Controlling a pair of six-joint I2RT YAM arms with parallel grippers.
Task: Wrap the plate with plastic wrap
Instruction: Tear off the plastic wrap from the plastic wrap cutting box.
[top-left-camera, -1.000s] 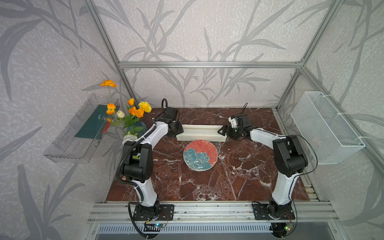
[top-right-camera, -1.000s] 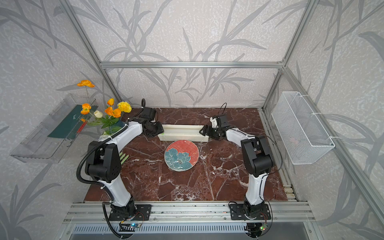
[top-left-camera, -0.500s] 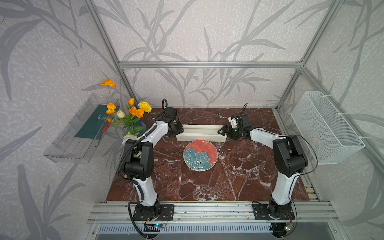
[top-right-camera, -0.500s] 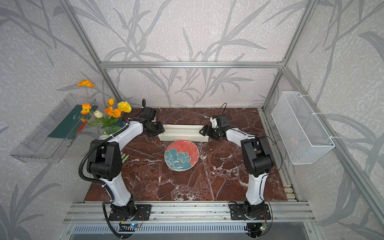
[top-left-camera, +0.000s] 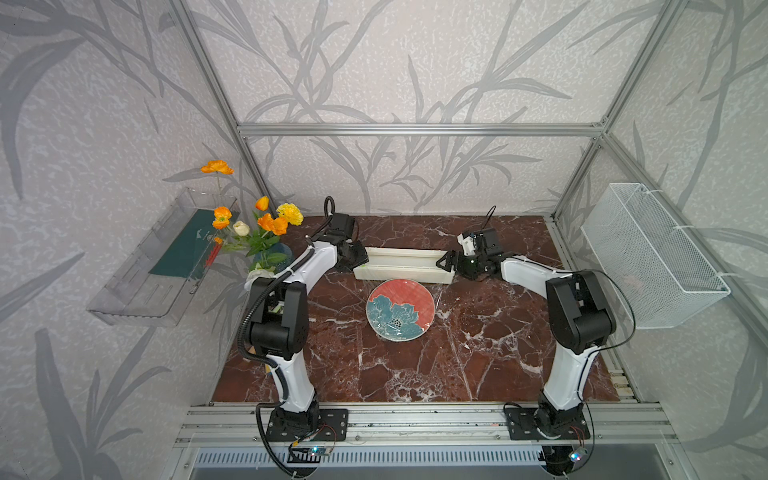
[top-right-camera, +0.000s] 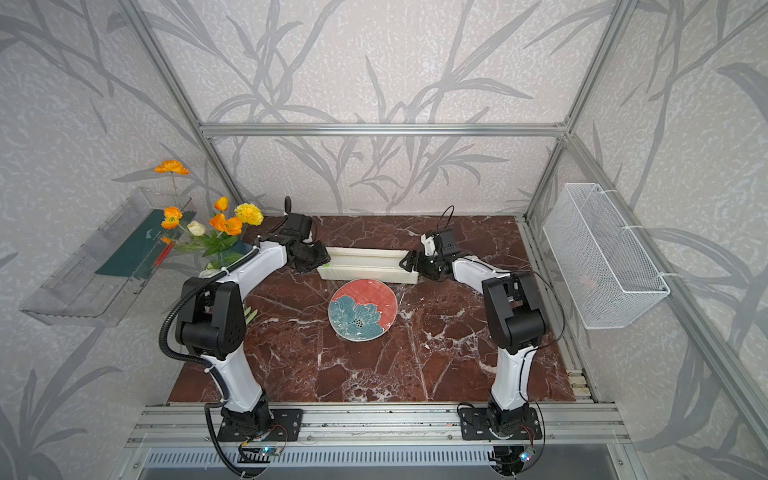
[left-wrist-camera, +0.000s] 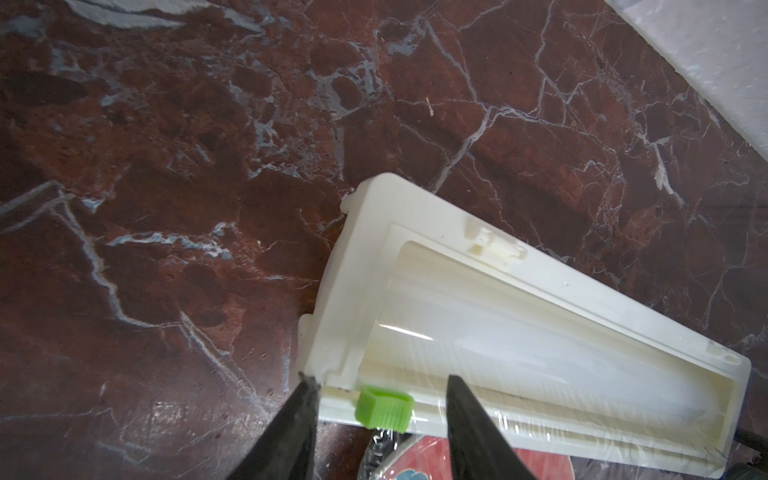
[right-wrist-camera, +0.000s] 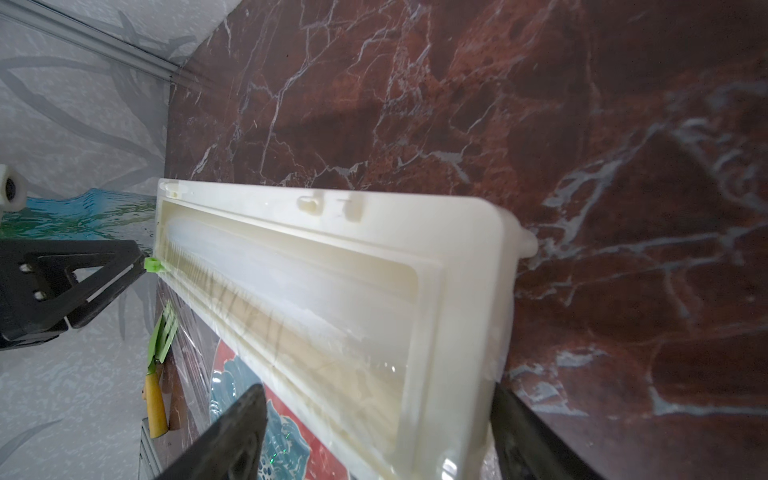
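Red-brown marble table (top-left-camera: 478, 353) inside an aluminium frame, pale leaf-print walls on three sides. Carries the plate (top-left-camera: 400, 309) (top-right-camera: 362, 309) at mid-frame in both top views: coral with a teal flower, flat on the marble. Just above it in the frame, close against its upper rim, the long cream dispenser box (top-left-camera: 401, 266), laid crosswise, white roll showing inside in both wrist views.

Plastic wrap (right-wrist-camera: 232, 303): clear, wrinkled, glossy. Comes out of the box over the front rail and drops toward the plate. Overlaps the plate's near edge in the right wrist view. Impossible to tell how far across the plate.

Left gripper (top-left-camera: 357, 259) at the box's left end in the top views. Same left gripper (left-wrist-camera: 380, 380) at lower centre of the left wrist view: stands with jaws apart and straddles the green slider (left-wrist-camera: 384, 405) on the front rail, a gap on either side of it. Grips nothing.

Right gripper (top-left-camera: 444, 262) at the box's right end in the top views. Same right gripper (right-wrist-camera: 376, 388) along the bottom edge of the right wrist view: spreads wide across the end of the box. One finger (right-wrist-camera: 523, 440) hard by the far side wall, the other finger (right-wrist-camera: 232, 436) off the front rail, above film and plate. Not clamped, as far as visible.

At frame left, orange and yellow flowers (top-left-camera: 272, 222) beside the left arm, plus a clear wall shelf (top-left-camera: 137, 291). At frame right, a white wire basket (top-left-camera: 652, 257) on the wall.
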